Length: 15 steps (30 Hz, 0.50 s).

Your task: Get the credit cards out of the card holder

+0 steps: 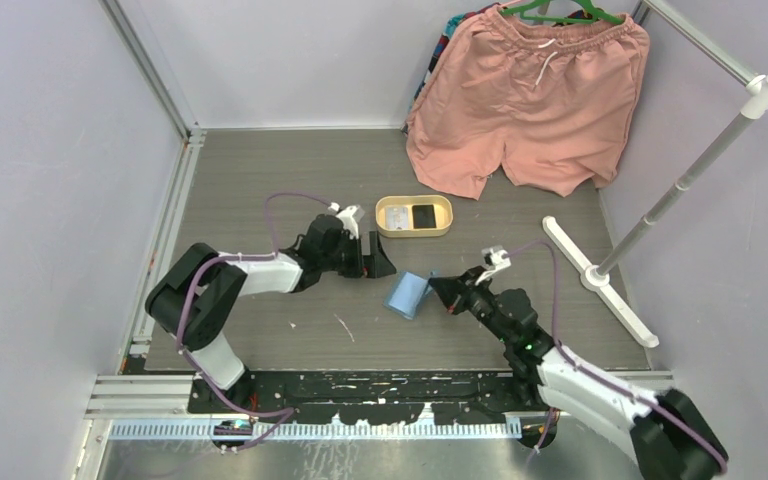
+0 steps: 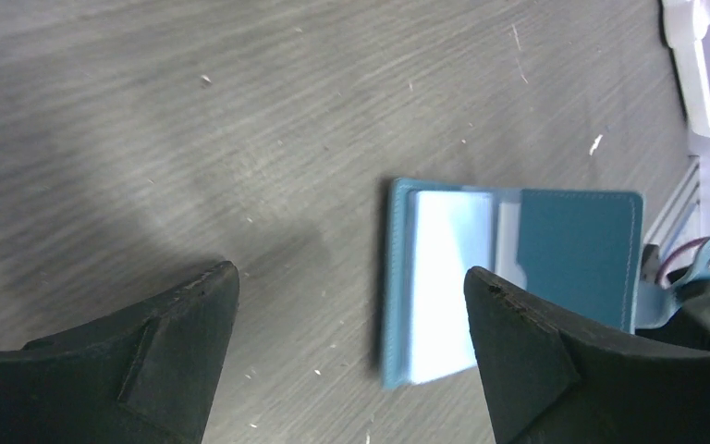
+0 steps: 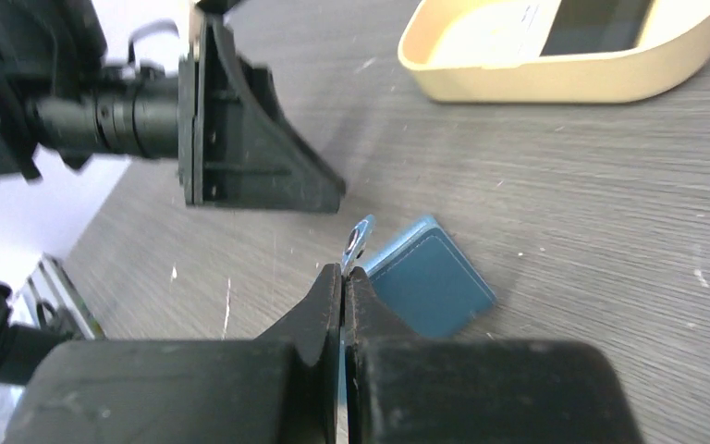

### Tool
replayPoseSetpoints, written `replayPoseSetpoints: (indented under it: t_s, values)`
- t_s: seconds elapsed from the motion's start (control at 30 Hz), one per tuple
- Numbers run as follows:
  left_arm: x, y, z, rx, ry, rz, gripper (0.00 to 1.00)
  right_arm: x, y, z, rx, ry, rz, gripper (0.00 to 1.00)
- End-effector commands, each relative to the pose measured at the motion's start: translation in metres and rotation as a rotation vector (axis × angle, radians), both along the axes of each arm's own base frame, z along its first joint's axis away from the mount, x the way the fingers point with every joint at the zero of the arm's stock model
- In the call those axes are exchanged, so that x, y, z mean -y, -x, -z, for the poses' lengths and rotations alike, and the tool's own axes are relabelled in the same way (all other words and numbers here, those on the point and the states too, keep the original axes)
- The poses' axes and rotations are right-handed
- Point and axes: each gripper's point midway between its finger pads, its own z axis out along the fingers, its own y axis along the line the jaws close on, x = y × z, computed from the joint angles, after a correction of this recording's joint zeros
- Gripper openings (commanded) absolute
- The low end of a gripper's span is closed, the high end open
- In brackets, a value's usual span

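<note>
The teal-blue card holder [image 1: 407, 295] lies open on the table, its lighter inside facing the left wrist view [image 2: 444, 277]. My right gripper [image 1: 440, 288] is shut on its small snap tab [image 3: 358, 239], and the teal cover [image 3: 425, 289] lies just beyond the fingertips. My left gripper [image 1: 376, 262] is open and empty, just left of the holder, with the holder's edge between its fingertips [image 2: 351, 273]. A black credit card [image 1: 425, 215] and a lighter one [image 1: 396, 215] lie in the oval tan tray [image 1: 446, 226]. I see no card in the holder.
The tan tray [image 3: 555, 79] stands just behind the holder. Pink shorts [image 1: 530, 100] hang at the back right. A white stand's foot [image 1: 600, 280] and slanted pole [image 1: 700, 160] are at the right. Metal frame rails run along the left and near edges.
</note>
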Motion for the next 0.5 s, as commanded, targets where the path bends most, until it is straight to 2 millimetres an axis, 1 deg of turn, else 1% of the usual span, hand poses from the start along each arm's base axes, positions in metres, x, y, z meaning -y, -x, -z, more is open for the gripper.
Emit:
replayPoseSetpoints:
  t_s: [0.0, 0.03, 0.1, 0.17, 0.23, 0.27, 0.33, 0.4, 0.47]
  values:
    - [-0.010, 0.056, 0.045, -0.227, -0.051, 0.019, 0.93, 0.030, -0.006, -0.004, -0.045, -0.066, 0.180, 0.03]
    - [-0.007, 0.060, 0.046, -0.240, -0.036, 0.017, 0.93, 0.035, -0.003, 0.000, -0.063, -0.060, 0.199, 0.06]
    - [0.000, 0.065, 0.047, -0.254, -0.001, 0.026, 0.93, 0.042, -0.002, -0.004, -0.060, -0.081, 0.233, 0.14]
    - [0.010, 0.070, 0.046, -0.264, 0.023, 0.044, 0.93, 0.050, -0.001, 0.001, -0.080, -0.077, 0.269, 0.16]
    - [0.022, 0.074, 0.045, -0.267, 0.048, 0.062, 0.93, 0.053, -0.001, 0.004, -0.091, -0.068, 0.284, 0.14]
    - [0.028, 0.076, 0.043, -0.273, 0.066, 0.070, 0.93, 0.053, -0.001, 0.005, -0.093, -0.069, 0.286, 0.10]
    - [0.037, 0.078, 0.041, -0.292, 0.115, 0.071, 0.93, 0.050, -0.002, -0.001, -0.074, -0.079, 0.270, 0.02]
    - [0.043, 0.075, 0.036, -0.299, 0.183, 0.052, 0.93, 0.042, -0.005, -0.012, -0.033, -0.099, 0.235, 0.01]
    - [0.042, 0.069, 0.033, -0.301, 0.233, 0.020, 0.93, 0.031, -0.007, -0.013, -0.020, -0.076, 0.181, 0.01]
